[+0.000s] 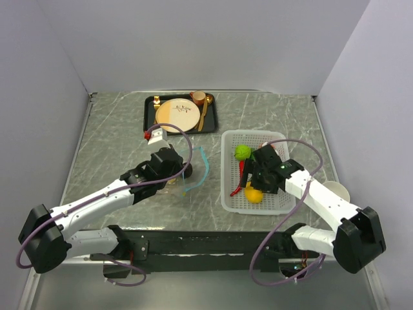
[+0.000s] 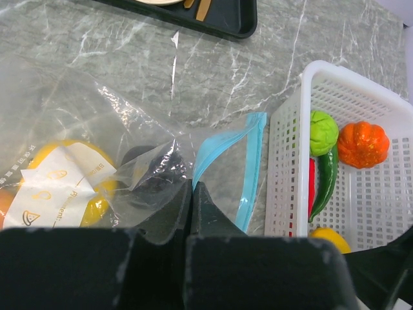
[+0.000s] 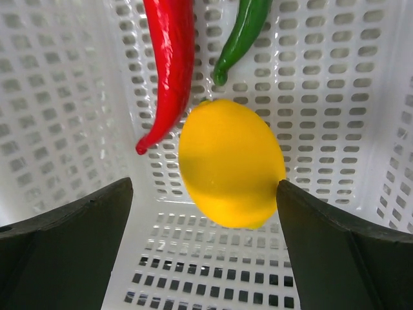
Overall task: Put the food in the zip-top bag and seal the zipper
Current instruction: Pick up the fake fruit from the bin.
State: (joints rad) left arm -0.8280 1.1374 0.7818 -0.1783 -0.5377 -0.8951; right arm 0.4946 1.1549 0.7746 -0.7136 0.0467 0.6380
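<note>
The clear zip-top bag (image 2: 97, 123) lies on the table left of the white mesh basket (image 2: 287, 161). Its blue zipper (image 2: 248, 168) hangs open. My left gripper (image 2: 191, 188) is shut on the bag's edge near the zipper; it also shows in the top view (image 1: 177, 169). Inside the bag a yellow lemon (image 2: 97, 200) shows behind the white label. My right gripper (image 3: 203, 194) is open inside the basket (image 1: 284, 200), its jaws either side of a yellow lemon (image 3: 232, 161), the right fingertip at its skin. A red chili (image 3: 169, 64), green chili (image 3: 242, 35), lime (image 2: 322, 131) and small orange pumpkin (image 2: 363, 143) lie in the basket.
A black tray (image 1: 150, 119) with a round cream-and-tan plate (image 1: 176, 115), a gold spoon and a small cup stands at the back. A white round object (image 1: 337, 191) sits right of the basket. Grey walls close in the table on three sides.
</note>
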